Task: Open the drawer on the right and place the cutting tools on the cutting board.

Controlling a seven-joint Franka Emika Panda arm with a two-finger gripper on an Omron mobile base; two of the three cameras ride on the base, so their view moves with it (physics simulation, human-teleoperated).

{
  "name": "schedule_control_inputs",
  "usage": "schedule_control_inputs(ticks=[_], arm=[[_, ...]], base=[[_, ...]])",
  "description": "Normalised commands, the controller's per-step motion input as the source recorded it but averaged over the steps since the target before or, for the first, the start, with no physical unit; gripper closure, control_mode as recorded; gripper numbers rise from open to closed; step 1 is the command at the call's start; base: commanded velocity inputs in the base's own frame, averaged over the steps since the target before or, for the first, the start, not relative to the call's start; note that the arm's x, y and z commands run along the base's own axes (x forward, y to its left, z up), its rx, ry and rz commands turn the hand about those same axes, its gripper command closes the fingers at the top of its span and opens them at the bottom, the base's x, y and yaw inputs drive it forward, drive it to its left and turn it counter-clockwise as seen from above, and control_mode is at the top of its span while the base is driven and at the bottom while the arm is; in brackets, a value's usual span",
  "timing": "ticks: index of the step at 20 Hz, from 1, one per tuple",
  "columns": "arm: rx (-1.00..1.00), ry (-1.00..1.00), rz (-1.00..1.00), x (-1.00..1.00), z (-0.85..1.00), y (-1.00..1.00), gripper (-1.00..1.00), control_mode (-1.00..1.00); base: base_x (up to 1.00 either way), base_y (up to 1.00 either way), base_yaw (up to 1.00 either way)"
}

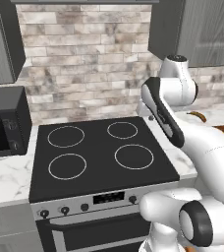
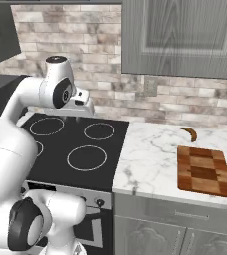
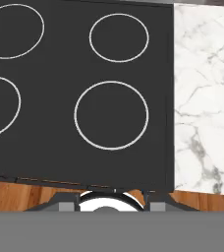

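The drawer (image 2: 192,215), a shallow grey front with a slim bar pull, is seen shut at the lower right of the right base view, directly beneath the marble counter (image 2: 150,164). The cutting board (image 2: 204,171), a thick checkered wooden block, is shown lying flat on that counter at centre right, with a curved brown-orange thing (image 2: 189,133) just beyond its far edge. No cutting tools are visible; they are judged to lie inside the closed drawer.

The gripper (image 2: 78,115) is held above the black cooktop (image 2: 80,149) at upper left of centre in the right base view, well apart from the drawer. In the hand view the cooktop's ring burners are looked down upon, with marble along the right edge. How wide the jaws stand cannot be told, and nothing is seen between them.

The drawer is judged stiff and light enough to slide, best taken by the middle of its bar pull and drawn straight out. The tools are expected to be slim, light and slippery on the blade, so hold should be taken across the handle.
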Motion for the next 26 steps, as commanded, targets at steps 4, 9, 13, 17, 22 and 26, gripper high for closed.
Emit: schedule_control_inputs(ticks=[4, 9, 13, 17, 22, 26], arm=[[0.04, -0.09, -0.04, -0.70, -0.19, -0.51, -1.00, -1.00], [0.17, -0.12, -0.18, -1.00, -0.38, -1.00, -1.00, -1.00], [0.20, -0.17, -0.16, -1.00, -0.51, -1.00, -1.00, -1.00], [0.21, -0.19, -0.14, -1.00, -0.54, -1.00, -1.00, -1.00], [0.23, -0.20, -0.15, -1.00, -0.49, -1.00, -1.00, -1.00], [0.22, -0.19, -0.20, -0.97, -0.39, -1.00, -1.00, -1.00]], base=[[0.00, 0.00, 0.00], [0.00, 0.00, 0.00], [0.00, 0.00, 0.00], [0.00, 0.00, 0.00], [0.00, 0.00, 0.00], [0.00, 0.00, 0.00]])
